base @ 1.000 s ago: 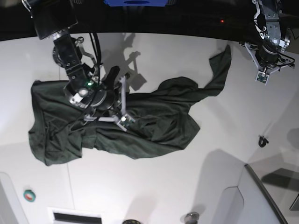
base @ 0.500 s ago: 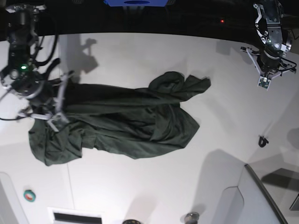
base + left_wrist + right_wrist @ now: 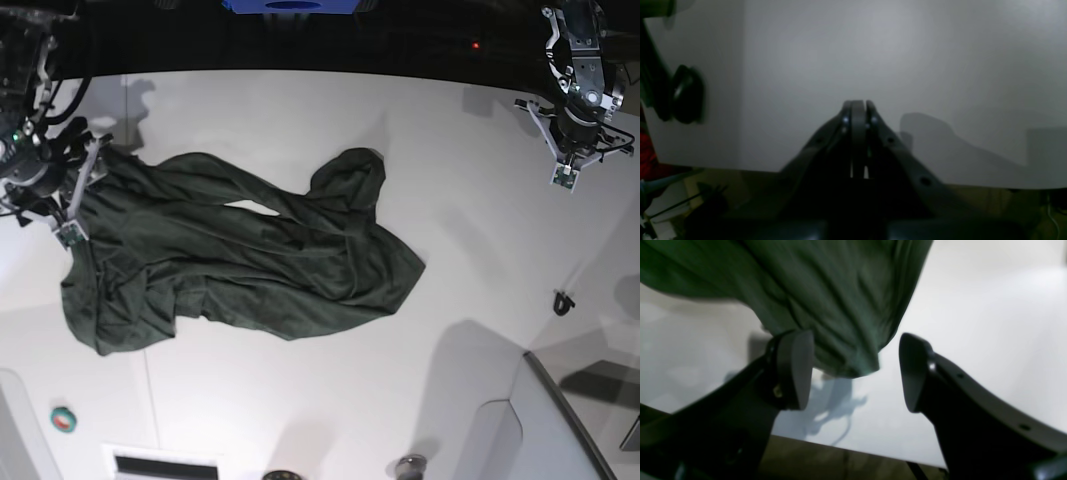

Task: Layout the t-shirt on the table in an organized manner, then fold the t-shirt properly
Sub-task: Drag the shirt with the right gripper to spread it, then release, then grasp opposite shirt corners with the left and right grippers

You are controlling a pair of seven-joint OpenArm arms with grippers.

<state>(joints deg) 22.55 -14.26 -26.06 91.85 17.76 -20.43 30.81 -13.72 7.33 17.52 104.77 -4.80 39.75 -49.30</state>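
The dark green t-shirt (image 3: 250,260) lies crumpled across the left and middle of the white table (image 3: 470,250), with a bunched fold near its upper right. My right gripper (image 3: 80,195) is at the shirt's left edge. In the right wrist view its jaws (image 3: 851,340) stand open. A hanging corner of the t-shirt (image 3: 840,306) sits between them and brushes the left finger (image 3: 795,370). My left gripper (image 3: 564,175) hovers over bare table at the far right, well away from the cloth. In the left wrist view its fingers (image 3: 857,106) are pressed together on nothing.
A small black object (image 3: 563,300) lies on the table at the right. A raised grey panel (image 3: 545,420) fills the bottom right corner. A round green and red item (image 3: 63,420) sits at the bottom left. The table's far edge (image 3: 330,72) runs along the top.
My right gripper has carried the shirt's edge to the far left and opened. The long tail at the right has been drawn in toward the middle. The left arm has stayed in place.
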